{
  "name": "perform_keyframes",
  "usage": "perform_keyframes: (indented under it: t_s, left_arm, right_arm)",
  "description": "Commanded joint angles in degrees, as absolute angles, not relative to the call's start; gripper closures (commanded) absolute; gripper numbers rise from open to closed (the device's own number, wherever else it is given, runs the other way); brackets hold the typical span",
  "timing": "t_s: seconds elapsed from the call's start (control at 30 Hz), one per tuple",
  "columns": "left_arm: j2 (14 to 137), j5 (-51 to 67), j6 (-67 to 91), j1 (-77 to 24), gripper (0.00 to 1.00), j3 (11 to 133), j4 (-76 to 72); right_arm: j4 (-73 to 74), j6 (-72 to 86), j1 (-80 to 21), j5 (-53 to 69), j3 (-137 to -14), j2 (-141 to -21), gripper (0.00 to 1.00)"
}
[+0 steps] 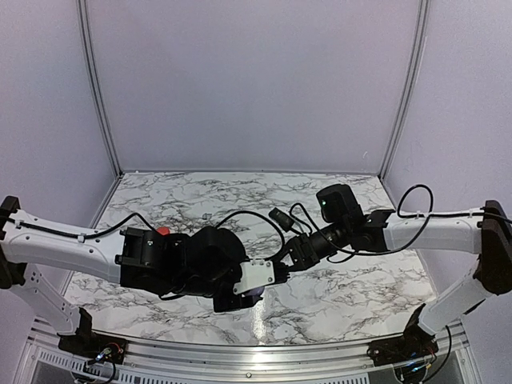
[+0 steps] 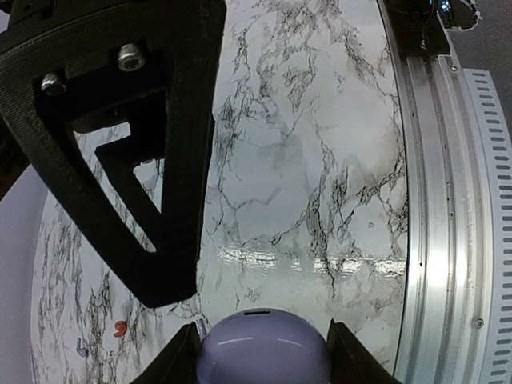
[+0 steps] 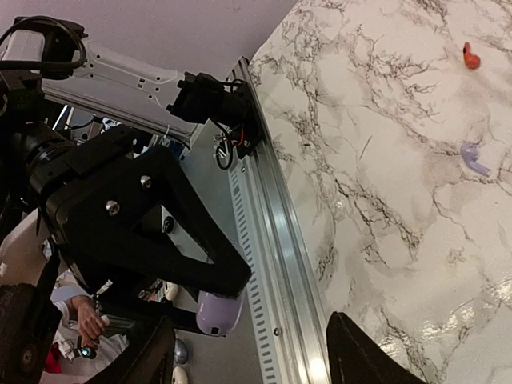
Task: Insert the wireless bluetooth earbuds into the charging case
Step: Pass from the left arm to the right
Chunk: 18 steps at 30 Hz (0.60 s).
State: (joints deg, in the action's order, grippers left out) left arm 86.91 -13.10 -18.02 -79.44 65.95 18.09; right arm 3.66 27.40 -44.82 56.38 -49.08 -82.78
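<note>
— Red plastic earbud (image 3: 471,55), tiny and bean-shaped: where is it?
— Lying on the white marble-patterned table (image 3: 376,128), at 2 o'clock in the right wrist view; from the left wrist it shows at 8 o'clock. A small lavender plastic earbud (image 3: 474,158) lies near it, at its 6 o'clock, not touching.
— And the left gripper (image 2: 264,340)?
— Clamped on a rounded lavender plastic case (image 2: 264,360), held apart from both earbuds.
— The right gripper (image 3: 252,352)?
— Jaws spread wide, nothing between them, facing the left one.
</note>
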Motion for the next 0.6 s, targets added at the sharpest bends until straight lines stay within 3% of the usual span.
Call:
perform_keyframes:
  t_s: [0.0,0.23,0.57]
  left_arm:
    - [88.27,-13.04,-21.71,-80.28,0.59,67.84,17.31]
    - [88.88,-14.35,-22.59,-80.68,0.60,68.00,17.33]
    - [89.64,-16.60,-22.78,-80.77,0.61,68.20,17.47]
  right_arm:
    - [2.44,29.09,-47.55,58.02,-51.92,-84.37,0.35]
    - [1.89,29.76,-49.06,58.14,-52.28,-85.83,0.38]
    - [-1.60,31.75,-51.29,58.07,-51.25,-87.01,0.52]
